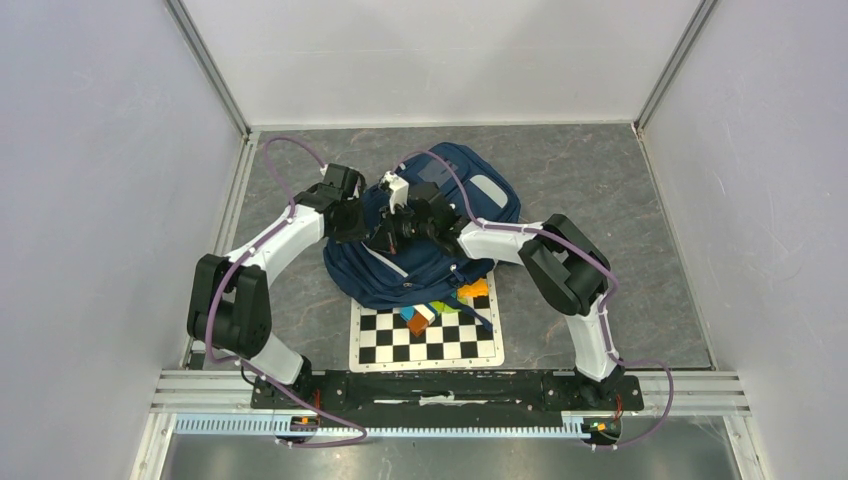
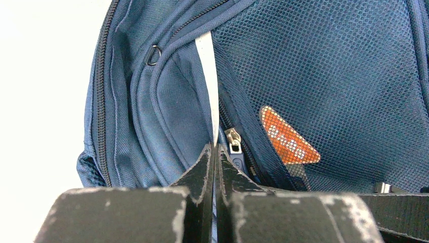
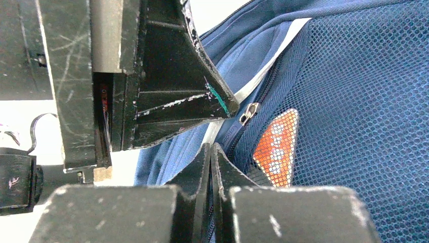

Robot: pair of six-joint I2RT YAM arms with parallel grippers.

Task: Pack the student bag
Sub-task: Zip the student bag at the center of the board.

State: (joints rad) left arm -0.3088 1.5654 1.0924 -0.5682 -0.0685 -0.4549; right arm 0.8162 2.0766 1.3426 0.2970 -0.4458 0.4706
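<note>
Left wrist: left gripper (image 2: pixel 214 148) clamped on large navy fabric student bag (image 2: pixel 167 101); right gripper (image 3: pixel 211 148) closed, seemingly on blue zip tab (image 3: pixel 230 134); next, pull it to unzip

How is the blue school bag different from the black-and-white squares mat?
The student bag is navy blue and lumpy; the checkered mat is black-and-white and flat. The bag is bigger than the mat. The bag lies farther from the arm bases than the mat, reaching its far edge. Both rest on the grey table.
</note>
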